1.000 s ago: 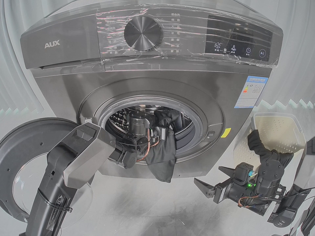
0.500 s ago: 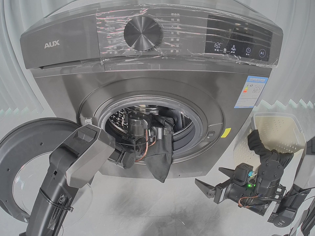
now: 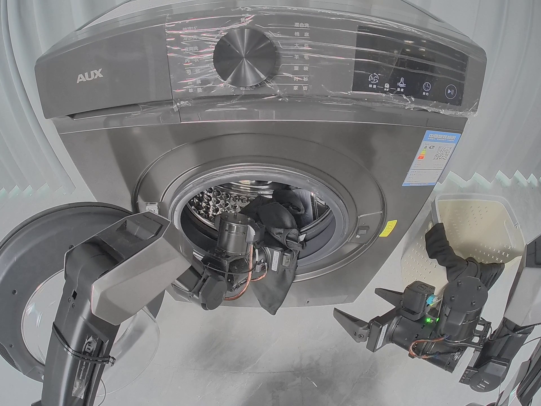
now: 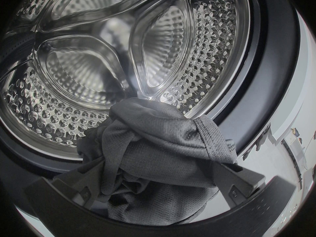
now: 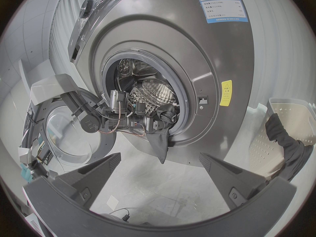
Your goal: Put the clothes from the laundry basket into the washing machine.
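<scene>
The grey washing machine stands with its door swung open. A dark mesh garment lies bunched on the lip of the drum, one end hanging down outside. My left gripper is at the drum mouth, open, with its fingers spread and the garment draped between and over them. My right gripper hangs open and holds nothing, low in front of the machine beside the white laundry basket. Another dark garment hangs over the basket's rim.
The round door stands open at the left, behind my left arm. The basket stands on the floor off the machine's right side. Bare grey floor lies in front of the machine between the two arms.
My left arm has drawn back and down from inside the drum to its mouth. The garment now sits bunched on the lip. The right arm has not moved.
</scene>
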`<state>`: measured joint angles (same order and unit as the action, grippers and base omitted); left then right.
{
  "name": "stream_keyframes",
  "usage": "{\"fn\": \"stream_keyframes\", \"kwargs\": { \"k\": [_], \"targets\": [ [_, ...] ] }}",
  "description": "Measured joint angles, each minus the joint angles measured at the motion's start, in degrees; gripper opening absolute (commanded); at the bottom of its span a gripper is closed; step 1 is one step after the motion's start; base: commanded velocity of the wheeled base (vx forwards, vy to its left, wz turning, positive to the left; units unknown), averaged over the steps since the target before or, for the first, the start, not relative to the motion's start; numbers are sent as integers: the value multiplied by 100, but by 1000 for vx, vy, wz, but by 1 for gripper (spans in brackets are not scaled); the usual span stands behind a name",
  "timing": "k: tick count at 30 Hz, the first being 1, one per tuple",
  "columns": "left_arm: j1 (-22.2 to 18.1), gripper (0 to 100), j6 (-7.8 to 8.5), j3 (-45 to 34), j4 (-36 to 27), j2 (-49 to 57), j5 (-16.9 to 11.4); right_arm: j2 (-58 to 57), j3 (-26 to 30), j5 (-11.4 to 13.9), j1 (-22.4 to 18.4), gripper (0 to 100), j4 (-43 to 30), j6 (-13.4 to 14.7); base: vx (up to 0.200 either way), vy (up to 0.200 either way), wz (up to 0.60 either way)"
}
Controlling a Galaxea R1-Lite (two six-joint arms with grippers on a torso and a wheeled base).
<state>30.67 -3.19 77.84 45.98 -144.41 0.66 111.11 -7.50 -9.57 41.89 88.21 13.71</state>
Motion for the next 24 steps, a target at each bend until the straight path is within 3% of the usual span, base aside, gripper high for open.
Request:
{"fn": "stream_keyframes", "kwargs": {
  "k": [1,14,24],
  "targets": [
    [6,0,7,9,-15,-16,-1,0,0,0,0,100,2,0,0,0,0],
    [-46,0,-41,507,-11,-302,10,9,1,-2,6,100,6,7,0,0,0],
    [-212,0,-88,2271,115,-669,741,9,1,-2,15,100,9,5,0,0,0]
  ]
}}
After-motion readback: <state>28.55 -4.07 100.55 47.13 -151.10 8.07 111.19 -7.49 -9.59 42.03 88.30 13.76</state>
